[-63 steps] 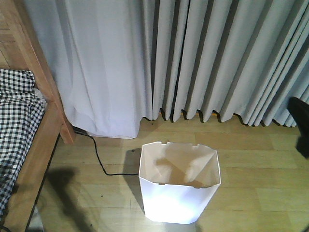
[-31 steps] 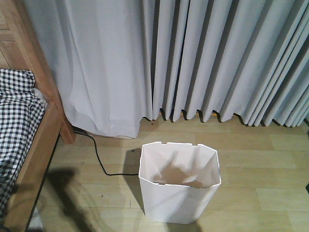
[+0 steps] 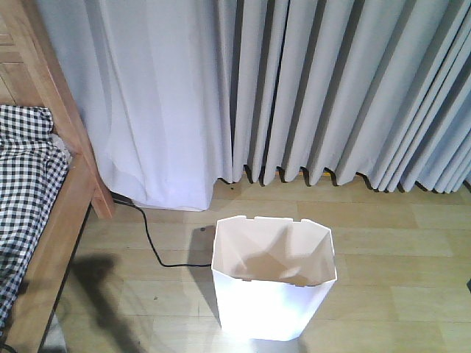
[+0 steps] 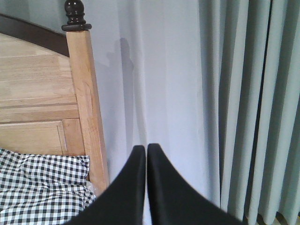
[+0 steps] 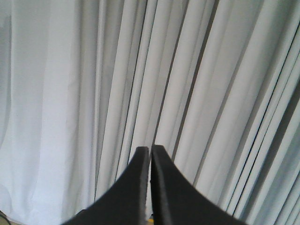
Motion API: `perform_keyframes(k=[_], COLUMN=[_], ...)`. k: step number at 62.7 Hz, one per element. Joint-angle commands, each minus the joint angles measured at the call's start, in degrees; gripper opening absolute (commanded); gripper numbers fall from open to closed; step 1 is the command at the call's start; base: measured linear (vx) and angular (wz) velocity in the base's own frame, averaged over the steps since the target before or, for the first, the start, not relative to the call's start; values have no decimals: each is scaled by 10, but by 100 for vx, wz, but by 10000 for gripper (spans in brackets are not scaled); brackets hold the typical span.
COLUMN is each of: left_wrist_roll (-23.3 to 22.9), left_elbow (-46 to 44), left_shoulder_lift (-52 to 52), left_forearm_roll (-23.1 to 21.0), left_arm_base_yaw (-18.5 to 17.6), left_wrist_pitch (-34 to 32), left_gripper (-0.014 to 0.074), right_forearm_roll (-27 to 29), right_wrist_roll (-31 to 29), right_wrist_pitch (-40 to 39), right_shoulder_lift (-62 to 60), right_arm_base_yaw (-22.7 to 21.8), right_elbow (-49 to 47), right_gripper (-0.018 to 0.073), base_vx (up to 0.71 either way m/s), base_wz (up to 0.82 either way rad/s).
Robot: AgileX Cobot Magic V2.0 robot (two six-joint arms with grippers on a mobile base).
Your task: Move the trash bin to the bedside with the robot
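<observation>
The white trash bin point(image 3: 274, 294) stands upright on the wooden floor at bottom centre of the front view, apart from the bed. The bedside, a wooden bed frame point(image 3: 60, 220) with black-and-white checked bedding point(image 3: 22, 184), runs along the left edge. In the left wrist view my left gripper point(image 4: 146, 149) is shut and empty, facing the curtain beside the bed post point(image 4: 86, 108) and checked bedding point(image 4: 42, 187). My right gripper point(image 5: 150, 150) is shut and empty too, pointing at curtain folds. Neither gripper shows in the front view.
Grey curtains point(image 3: 294, 88) hang across the whole back wall down to the floor. A black cable point(image 3: 151, 246) runs over the floor from the bed post toward the bin. Bare wooden floor point(image 3: 397, 257) lies to the right of the bin.
A dark arm part at the right edge of the front view has left the frame. The shadow inside the bin has shifted. The bin itself has stayed put.
</observation>
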Motion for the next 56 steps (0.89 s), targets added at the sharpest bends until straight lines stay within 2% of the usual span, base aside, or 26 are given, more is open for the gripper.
perform_keyframes(k=[1, 23, 30, 34, 37, 41, 47, 51, 56], left_wrist_roll=[-8, -8, -8, -8, -8, -8, -8, -8, -8], left_elbow=[7, 7, 7, 7, 7, 7, 7, 7, 7], left_shoulder_lift=[-4, -4, -4, -4, -4, -4, -4, -4, -4], left_forearm_roll=[-5, -5, -5, -5, -5, -5, -5, -5, -5], left_arm_base_yaw=[-4, -4, -4, -4, -4, -4, -4, -4, -4], left_wrist_pitch=[-43, -43, -43, -43, -43, -43, -43, -43, -42], left_gripper=[-6, -6, -6, -6, -6, -6, -6, -6, -6], right_forearm_roll=[1, 0, -18, -54, -107, -199, -322, -372, -389], right_wrist_roll=[0, -1, 6, 66, 138, 244, 368, 419, 447], right_wrist_pitch=[-35, -35, -45, -43, -50, -70, -115, -137, -176], right_shoulder_lift=[6, 6, 6, 4, -5, -29, -79, -117, -116], right_arm_base_yaw=[-3, -3, -3, -3, -3, -2, -2, -2, 0], right_elbow=[-14, -14, -13, -12, -3, 25, 92, 133, 170], right_gripper=[-8, -8, -8, -8, -8, -8, -8, -8, -8], base_vx=[0, 0, 0, 0, 0, 0, 0, 0, 0], base_wz=[0, 0, 0, 0, 0, 0, 0, 0, 0])
